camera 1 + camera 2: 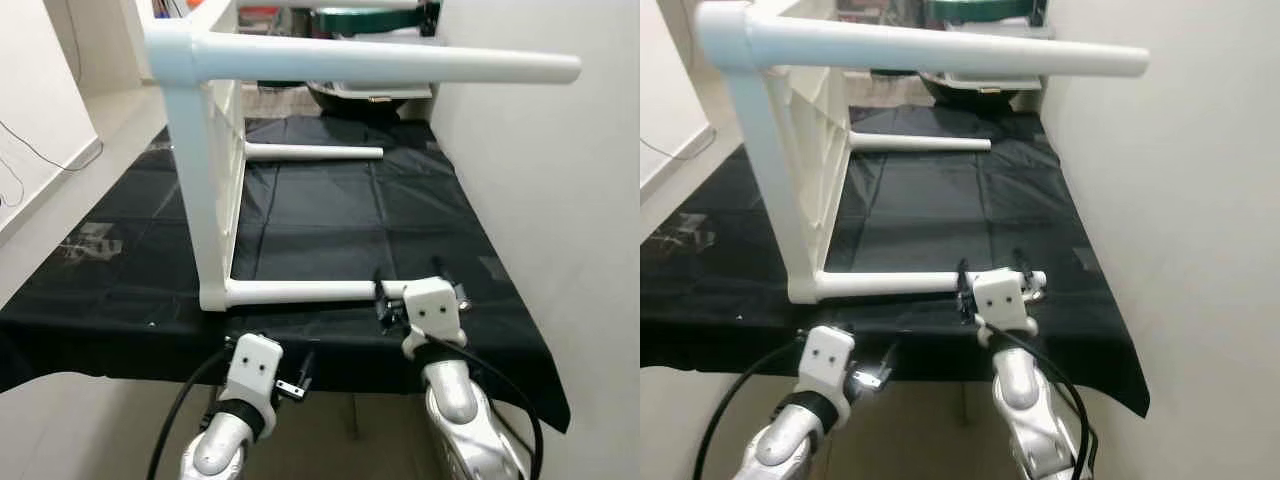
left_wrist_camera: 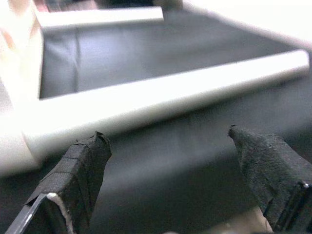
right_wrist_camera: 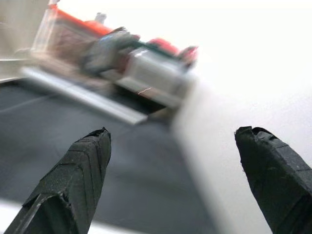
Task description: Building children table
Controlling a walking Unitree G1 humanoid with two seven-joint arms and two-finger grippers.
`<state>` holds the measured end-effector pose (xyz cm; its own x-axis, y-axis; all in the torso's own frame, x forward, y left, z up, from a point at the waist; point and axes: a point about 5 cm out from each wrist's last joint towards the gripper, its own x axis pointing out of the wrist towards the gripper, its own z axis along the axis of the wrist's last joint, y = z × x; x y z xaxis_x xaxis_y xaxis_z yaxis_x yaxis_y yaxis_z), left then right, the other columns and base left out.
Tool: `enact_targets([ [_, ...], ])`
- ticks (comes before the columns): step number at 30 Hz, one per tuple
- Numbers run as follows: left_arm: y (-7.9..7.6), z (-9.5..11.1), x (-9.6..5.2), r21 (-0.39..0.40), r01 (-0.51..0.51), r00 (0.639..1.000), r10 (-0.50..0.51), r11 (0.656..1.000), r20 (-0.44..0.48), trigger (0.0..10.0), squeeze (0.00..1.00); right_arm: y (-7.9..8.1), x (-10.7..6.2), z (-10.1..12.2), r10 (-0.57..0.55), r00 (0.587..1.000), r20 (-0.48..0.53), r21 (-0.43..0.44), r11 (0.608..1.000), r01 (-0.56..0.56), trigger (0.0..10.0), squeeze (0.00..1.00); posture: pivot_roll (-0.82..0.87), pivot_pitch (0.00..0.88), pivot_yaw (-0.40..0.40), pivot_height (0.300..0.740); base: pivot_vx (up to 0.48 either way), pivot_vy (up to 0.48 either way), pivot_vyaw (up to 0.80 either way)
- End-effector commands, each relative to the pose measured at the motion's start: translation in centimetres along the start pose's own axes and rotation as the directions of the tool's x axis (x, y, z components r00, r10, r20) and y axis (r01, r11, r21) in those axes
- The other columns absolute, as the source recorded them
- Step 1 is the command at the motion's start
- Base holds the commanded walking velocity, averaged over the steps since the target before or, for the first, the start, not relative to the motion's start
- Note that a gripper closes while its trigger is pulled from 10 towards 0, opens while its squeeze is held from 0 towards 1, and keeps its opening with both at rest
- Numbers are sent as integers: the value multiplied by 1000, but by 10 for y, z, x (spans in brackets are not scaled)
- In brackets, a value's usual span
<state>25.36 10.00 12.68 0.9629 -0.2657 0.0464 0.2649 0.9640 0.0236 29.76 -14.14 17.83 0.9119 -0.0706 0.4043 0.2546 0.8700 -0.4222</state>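
Note:
A white children's table lies on its side on a black cloth (image 1: 330, 210). Its top (image 1: 212, 170) stands upright at the left, and the legs point right. One leg (image 1: 400, 62) runs high across the view, a far leg (image 1: 310, 152) lies near the back, and the lower leg (image 1: 300, 291) rests on the cloth near the front edge. My right gripper (image 1: 420, 290) is open at the free end of that lower leg, fingers (image 3: 83, 170) spread wide. Open as well, my left gripper (image 2: 166, 135) sits low at the cloth's front edge and faces the lower leg (image 2: 161, 97) without touching it.
A white wall (image 1: 560, 200) runs close along the right side of the cloth. Dark and green clutter (image 1: 365, 95) is piled at the back. A crumpled clear bag (image 1: 90, 240) lies on the cloth at left, with pale floor (image 1: 60, 190) and a thin cable beyond.

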Motion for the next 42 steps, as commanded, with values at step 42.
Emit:
enact_targets([
  [42,45,56,77,17,-104,976,99,994,196,10000,0,-48,94,104,-416,651,635,-384,561,733,10000,0,95,256,-31,740,0,0,0],
])
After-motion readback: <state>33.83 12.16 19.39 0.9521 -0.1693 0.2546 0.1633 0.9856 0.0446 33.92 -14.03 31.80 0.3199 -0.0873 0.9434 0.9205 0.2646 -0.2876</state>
